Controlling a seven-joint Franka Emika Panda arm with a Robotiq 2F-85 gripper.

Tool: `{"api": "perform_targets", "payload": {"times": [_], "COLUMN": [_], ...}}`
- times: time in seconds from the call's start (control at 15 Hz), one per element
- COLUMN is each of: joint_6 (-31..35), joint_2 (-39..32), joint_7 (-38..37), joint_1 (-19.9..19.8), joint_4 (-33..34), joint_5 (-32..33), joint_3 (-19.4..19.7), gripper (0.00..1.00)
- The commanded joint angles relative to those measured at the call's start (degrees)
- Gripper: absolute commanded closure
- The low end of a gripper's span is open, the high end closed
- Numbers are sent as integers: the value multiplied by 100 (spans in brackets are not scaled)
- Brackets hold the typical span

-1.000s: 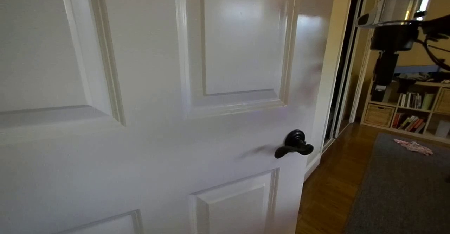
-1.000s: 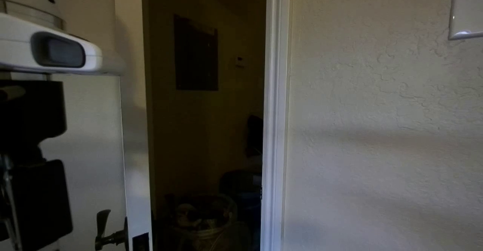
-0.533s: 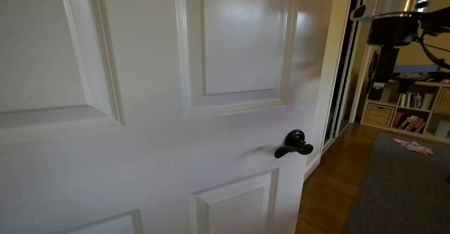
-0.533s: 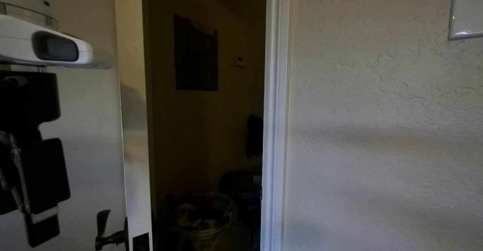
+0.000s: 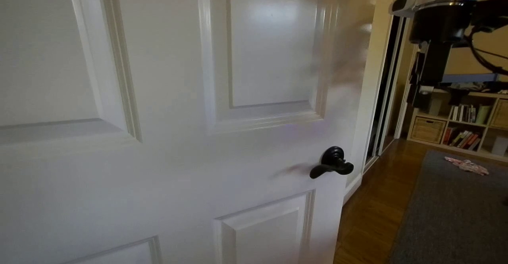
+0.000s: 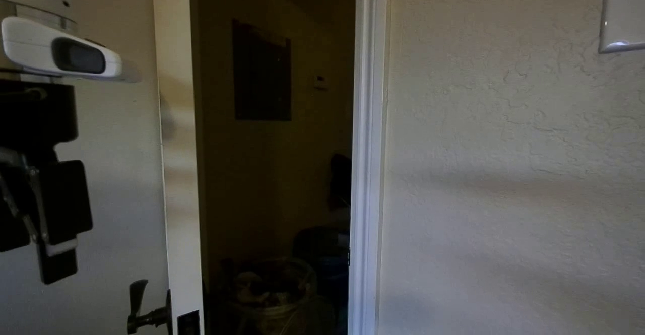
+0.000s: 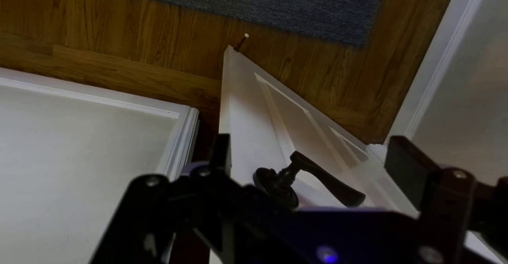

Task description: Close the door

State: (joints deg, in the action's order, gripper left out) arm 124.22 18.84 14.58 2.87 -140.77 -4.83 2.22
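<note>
the door (image 5: 178, 168) stays ajar while the gripper (image 7: 313, 155), jaws apart, now sits higher; closing seems yet to begin.

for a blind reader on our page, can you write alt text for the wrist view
A white panelled door stands ajar, seen from above, its black lever handle ungripped and appearing between the jaws of the open pincer. Brown wood floor and a blue-grey rug show across the top.
</note>
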Motion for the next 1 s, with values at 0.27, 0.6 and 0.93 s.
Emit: {"api": "perform_targets", "payload": {"times": [0.27, 0.6, 0.93], "joint_6": [-116, -133, 305], "joint_2": [-318, -702, -872], "joint_7": [137, 217, -90], "joint_1": [280, 327, 237], "joint_4": [469, 798, 914], "joint_5": [-99, -128, -58], "joint_3": [-234, -289, -336], "gripper": [0, 0, 0]}}
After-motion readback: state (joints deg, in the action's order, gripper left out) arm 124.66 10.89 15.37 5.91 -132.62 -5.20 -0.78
